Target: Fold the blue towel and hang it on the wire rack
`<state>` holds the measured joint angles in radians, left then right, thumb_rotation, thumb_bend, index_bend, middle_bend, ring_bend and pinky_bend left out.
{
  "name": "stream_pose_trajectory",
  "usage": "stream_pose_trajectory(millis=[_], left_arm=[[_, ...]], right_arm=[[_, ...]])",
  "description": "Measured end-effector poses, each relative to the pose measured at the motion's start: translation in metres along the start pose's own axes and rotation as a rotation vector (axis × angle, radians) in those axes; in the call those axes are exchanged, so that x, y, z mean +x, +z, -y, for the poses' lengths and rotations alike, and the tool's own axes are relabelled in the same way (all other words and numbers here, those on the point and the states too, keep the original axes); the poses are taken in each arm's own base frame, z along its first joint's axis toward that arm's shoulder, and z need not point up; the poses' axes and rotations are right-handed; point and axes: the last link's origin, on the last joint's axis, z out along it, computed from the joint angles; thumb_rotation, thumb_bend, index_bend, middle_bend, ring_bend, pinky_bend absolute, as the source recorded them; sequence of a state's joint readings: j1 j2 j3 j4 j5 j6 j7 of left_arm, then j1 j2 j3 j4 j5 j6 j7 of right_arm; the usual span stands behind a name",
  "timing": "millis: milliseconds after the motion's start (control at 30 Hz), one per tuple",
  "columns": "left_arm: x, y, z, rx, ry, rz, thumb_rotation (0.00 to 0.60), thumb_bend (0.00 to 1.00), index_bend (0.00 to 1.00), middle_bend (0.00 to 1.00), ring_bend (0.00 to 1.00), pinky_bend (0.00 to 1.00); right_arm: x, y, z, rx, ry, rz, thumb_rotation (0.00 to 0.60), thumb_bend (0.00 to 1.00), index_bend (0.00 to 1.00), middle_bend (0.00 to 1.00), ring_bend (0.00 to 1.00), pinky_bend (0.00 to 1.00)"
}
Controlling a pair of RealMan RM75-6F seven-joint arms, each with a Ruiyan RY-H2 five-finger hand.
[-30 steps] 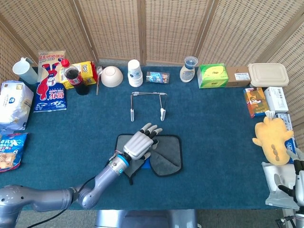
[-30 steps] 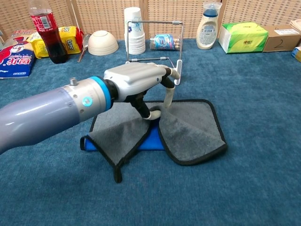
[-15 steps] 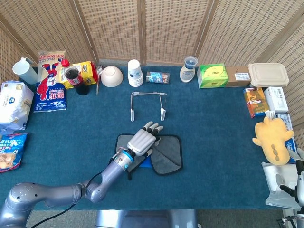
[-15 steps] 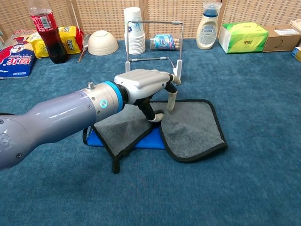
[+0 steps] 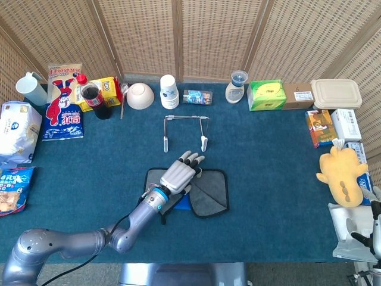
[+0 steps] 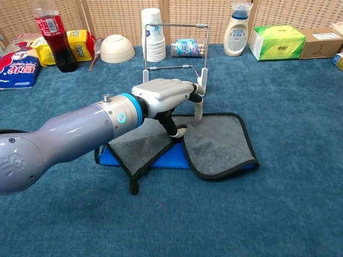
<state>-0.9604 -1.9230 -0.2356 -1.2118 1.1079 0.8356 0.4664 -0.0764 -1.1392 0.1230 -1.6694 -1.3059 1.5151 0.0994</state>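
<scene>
Over the towel [image 6: 214, 147], left hand [image 6: 166, 96] reaches flat, thumb resting on the cloth.

Table: blue carpeted top [image 5: 268, 155].
Centre: towel [image 5: 208, 193], wire rack [image 5: 186, 132] above it.
Top edge: bowl [image 5: 140, 95], cups [image 5: 169, 91], tissue box [image 5: 266, 95].

The middle of the towel [image 6: 214, 147] is under the left hand [image 6: 167, 96], but no cloth is pinched beneath the fingers. In the head view, the right hand [image 5: 374, 221] is cut off by the right edge and its grip cannot be judged. The bags [image 5: 13, 189] at the left edge are partly cropped. The print on the boxes [image 5: 320, 127] is too small to be read.
</scene>
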Motion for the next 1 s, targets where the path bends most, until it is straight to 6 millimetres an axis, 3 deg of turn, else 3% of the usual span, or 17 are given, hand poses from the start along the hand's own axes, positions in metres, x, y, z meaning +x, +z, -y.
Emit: stream_pose_trajectory(millis=[333, 1000], left_arm=[[-0.0022, 0.0002, -0.0003, 0.01, -0.007, -0.004, 0.6, 0.12, 0.2, 0.05, 0.0, 0.0], [-0.0019, -0.007, -0.0011, 0.003, -0.008, -0.044, 0.6, 0.12, 0.13, 0.04, 0.0, 0.0]], right_arm=[[0.0013, -0.0012, -0.0012, -0.004, 0.001, -0.003, 0.6, 0.33, 0.15, 0.07, 0.0, 0.0], [0.0032, -0.0031, -0.0006, -0.002, 0.003, -0.004, 0.6, 0.33, 0.15, 0.07, 0.0, 0.0]])
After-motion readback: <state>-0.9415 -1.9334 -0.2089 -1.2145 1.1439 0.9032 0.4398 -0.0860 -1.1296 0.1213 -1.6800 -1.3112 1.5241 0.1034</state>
